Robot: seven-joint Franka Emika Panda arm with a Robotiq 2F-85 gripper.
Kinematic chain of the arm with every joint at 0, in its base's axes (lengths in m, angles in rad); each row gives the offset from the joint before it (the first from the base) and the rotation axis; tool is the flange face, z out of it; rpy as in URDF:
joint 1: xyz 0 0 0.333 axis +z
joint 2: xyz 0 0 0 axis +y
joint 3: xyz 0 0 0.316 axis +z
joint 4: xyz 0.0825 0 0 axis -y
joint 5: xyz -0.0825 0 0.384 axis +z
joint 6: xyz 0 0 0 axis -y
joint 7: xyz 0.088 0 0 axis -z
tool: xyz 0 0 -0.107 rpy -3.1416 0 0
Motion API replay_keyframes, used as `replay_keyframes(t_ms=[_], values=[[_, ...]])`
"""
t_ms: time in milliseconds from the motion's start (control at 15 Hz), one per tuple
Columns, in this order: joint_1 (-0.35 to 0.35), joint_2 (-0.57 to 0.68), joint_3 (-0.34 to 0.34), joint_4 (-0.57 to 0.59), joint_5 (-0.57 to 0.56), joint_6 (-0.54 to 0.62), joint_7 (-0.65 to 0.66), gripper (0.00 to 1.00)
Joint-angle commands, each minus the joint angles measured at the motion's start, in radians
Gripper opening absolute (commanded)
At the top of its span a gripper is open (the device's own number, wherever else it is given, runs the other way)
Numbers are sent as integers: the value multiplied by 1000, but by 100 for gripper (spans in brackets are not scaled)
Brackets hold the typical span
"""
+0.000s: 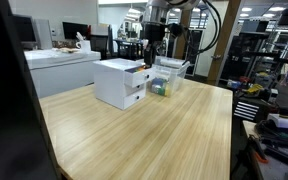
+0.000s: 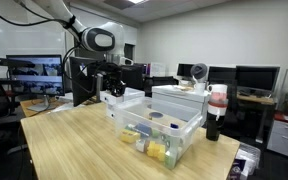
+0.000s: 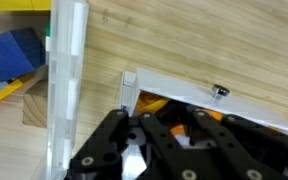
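I have my gripper [image 3: 134, 128] clenched shut above the one open drawer [image 3: 174, 85] of the single white drawer unit [image 1: 116, 80], over one orange piece [image 3: 154, 102], with one clear bin [image 1: 170, 76] just beside it near the table's [image 1: 154, 135] far edge.

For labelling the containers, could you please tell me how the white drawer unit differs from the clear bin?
The white drawer unit is opaque; the clear bin is see-through, showing coloured pieces. The drawer unit stands taller than the bin. The unit's top is closed; the bin's is open. Both sit side by side on the wooden table.
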Motion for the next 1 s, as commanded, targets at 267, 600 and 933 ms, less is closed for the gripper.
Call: replay_keyframes(t_ms=[267,600,933], values=[[-1,-88,8,-108,56,126,-28,4],[1,-145,22,-262,98,397,-111,4],[19,-238,22,-334,242,427,-208,46]])
